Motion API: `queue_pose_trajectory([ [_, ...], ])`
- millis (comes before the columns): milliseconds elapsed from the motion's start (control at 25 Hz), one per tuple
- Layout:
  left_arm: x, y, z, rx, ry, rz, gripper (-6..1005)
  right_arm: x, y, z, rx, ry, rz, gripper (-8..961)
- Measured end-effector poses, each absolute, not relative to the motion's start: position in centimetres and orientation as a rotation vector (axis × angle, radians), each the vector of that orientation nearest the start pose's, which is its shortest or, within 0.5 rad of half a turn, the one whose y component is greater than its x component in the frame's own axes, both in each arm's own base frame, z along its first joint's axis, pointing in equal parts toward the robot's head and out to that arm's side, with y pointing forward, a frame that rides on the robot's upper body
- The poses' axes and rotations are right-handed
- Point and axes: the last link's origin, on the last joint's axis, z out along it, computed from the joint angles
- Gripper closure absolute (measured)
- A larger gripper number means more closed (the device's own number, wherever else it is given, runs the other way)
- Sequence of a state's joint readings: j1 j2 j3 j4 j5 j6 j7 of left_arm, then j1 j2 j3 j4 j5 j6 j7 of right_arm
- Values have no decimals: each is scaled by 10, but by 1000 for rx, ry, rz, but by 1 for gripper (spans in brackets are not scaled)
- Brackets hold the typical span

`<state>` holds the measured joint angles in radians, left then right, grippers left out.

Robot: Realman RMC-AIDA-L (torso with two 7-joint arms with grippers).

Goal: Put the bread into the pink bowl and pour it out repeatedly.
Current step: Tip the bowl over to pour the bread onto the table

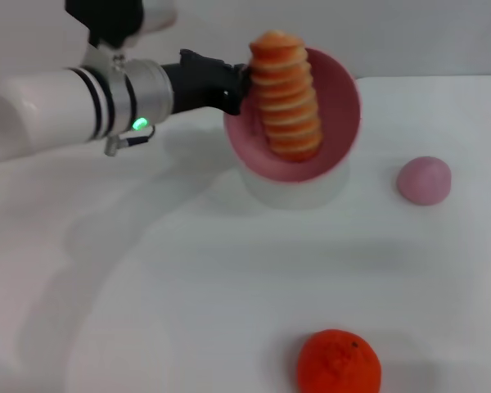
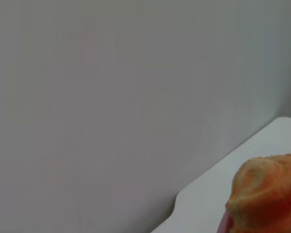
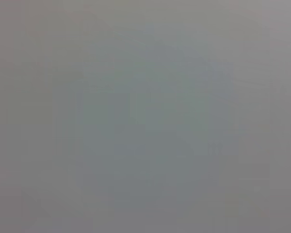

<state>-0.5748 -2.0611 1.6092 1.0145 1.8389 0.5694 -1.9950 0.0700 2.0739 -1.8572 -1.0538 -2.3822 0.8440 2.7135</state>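
The pink bowl [image 1: 337, 98] is lifted off the table and tipped on its side, its opening facing me. The bread [image 1: 286, 94], a ridged orange-and-cream loaf, stands on end inside it, its top poking past the upper rim. My left gripper [image 1: 239, 86] reaches in from the left and is shut on the bowl's left rim. In the left wrist view the bread's end [image 2: 266, 194] shows in the lower right corner, with a sliver of pink rim [image 2: 225, 224] beside it. The right gripper is out of view; the right wrist view shows only plain grey.
A small matte pink ball [image 1: 424, 180] lies on the white table [image 1: 147, 286] right of the bowl. A round orange fruit [image 1: 340, 363] sits at the front edge. The table's far edge [image 2: 203, 189] meets a grey wall.
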Motion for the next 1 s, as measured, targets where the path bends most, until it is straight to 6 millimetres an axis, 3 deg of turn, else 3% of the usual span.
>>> queue_pose_trajectory([
  [400, -145, 386, -94, -2308, -181, -277, 955, 284, 328, 79, -1174, 413, 633, 460],
  [1000, -147, 370, -87, -2009, 8, -262, 956, 286, 330, 79, -1172, 412, 625, 460],
])
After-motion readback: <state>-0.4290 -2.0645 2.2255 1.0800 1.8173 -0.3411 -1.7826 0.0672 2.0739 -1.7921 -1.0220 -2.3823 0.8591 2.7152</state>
